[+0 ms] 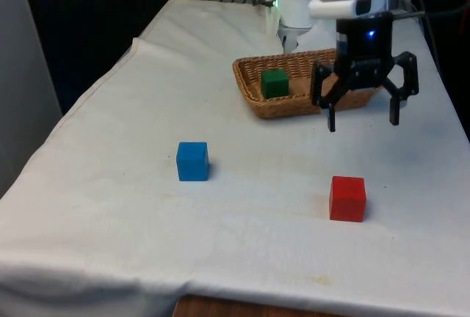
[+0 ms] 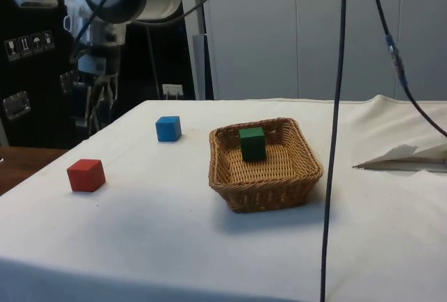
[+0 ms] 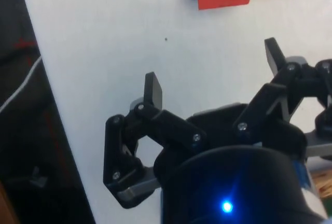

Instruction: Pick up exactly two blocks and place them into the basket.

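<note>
Hand (image 1: pixel 363 122): released, fingers spread wide, pointing down, empty, raised above desk (image 1: pixel 110 207) beside basket (image 1: pixel 253 97). Basket: holds green block (image 1: pixel 275 83). Desk: red block (image 1: pixel 347 198) and blue block (image 1: pixel 192 161), well apart.

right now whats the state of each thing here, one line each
end effector: open, empty, in the air above the cloth between basket and red block
green block: inside the basket
basket: upright on the cloth, holds one block
red block: on the cloth, outside the basket, untouched
blue block: on the cloth, outside the basket, untouched
</note>
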You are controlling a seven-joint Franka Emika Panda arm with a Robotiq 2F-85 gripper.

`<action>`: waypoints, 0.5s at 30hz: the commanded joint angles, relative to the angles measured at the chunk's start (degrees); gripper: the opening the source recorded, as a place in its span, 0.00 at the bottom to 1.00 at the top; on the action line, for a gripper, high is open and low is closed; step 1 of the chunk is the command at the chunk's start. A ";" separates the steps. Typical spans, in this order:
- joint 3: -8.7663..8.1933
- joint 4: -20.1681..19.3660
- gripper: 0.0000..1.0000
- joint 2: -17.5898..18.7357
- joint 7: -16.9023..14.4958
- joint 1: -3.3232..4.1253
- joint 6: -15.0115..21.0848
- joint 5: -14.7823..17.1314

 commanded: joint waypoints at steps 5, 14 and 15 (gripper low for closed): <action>0.57 3.27 1.00 3.32 -1.49 -1.15 -0.11 3.04; 0.11 8.08 1.00 7.68 -2.18 -1.66 -0.97 4.87; -0.40 7.28 1.00 7.10 -1.89 -1.20 -0.40 4.53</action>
